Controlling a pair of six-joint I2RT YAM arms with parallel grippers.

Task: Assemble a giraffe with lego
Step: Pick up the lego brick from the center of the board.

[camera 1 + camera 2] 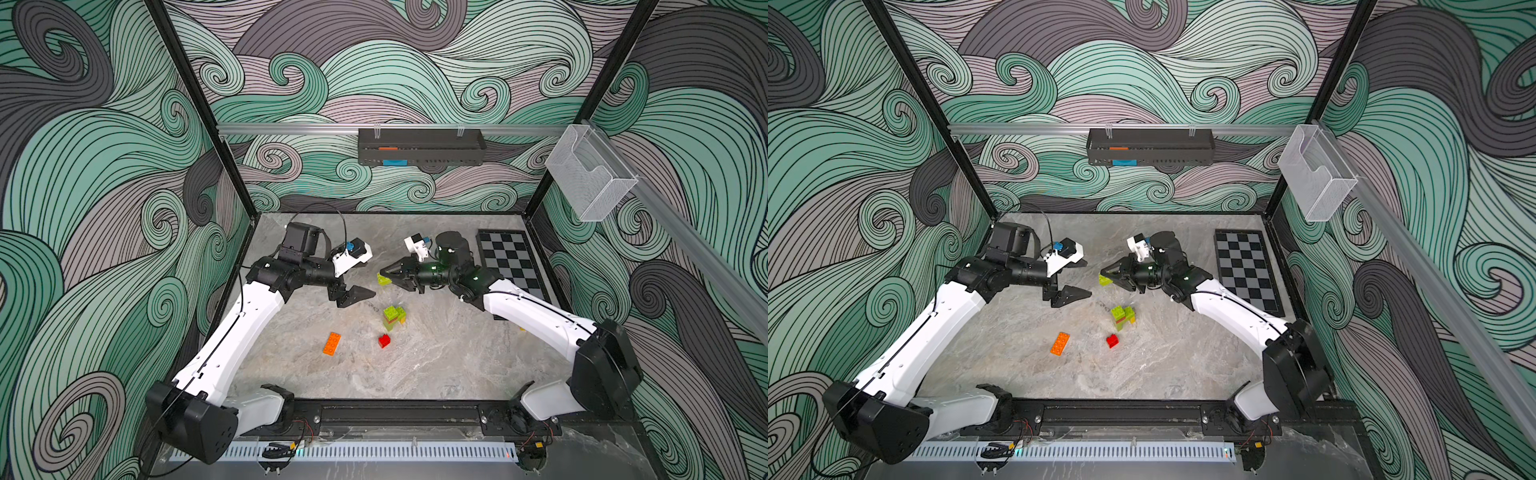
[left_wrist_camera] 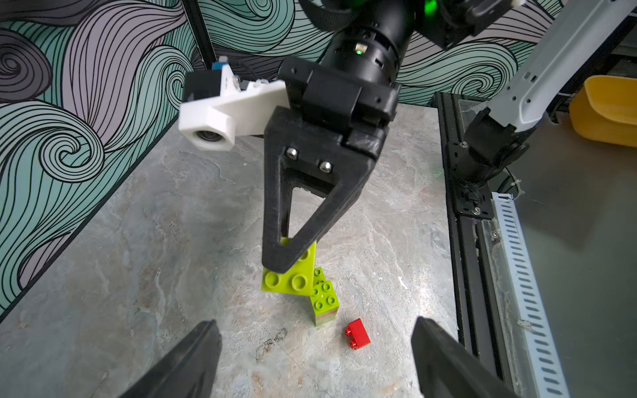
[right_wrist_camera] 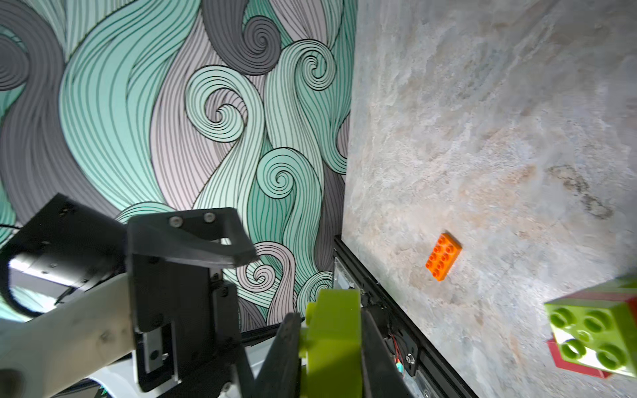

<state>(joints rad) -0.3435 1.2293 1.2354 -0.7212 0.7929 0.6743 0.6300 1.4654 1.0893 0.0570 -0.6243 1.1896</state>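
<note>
A partial giraffe point(image 1: 392, 318) point(image 1: 1123, 318) of lime green, red and yellow bricks stands mid-table; it also shows in the wrist views point(image 2: 324, 303) point(image 3: 593, 341). My right gripper point(image 1: 386, 274) point(image 1: 1102, 275) point(image 3: 329, 313) is shut on a lime green brick point(image 1: 384, 279) point(image 2: 293, 275) point(image 3: 332, 344) and holds it in the air, behind and above the stack. My left gripper point(image 1: 365, 294) point(image 1: 1081, 294) point(image 2: 314, 324) hangs open and empty to the left of the held brick. A loose red brick point(image 1: 384, 340) point(image 2: 358, 333) and a long orange brick point(image 1: 332, 343) point(image 3: 443, 256) lie in front.
A chequered board point(image 1: 511, 266) lies at the back right, under the right arm. A black tray point(image 1: 419, 145) hangs on the back wall and a clear basket point(image 1: 590, 174) on the right rail. A yellow bin point(image 2: 606, 110) stands outside the cell.
</note>
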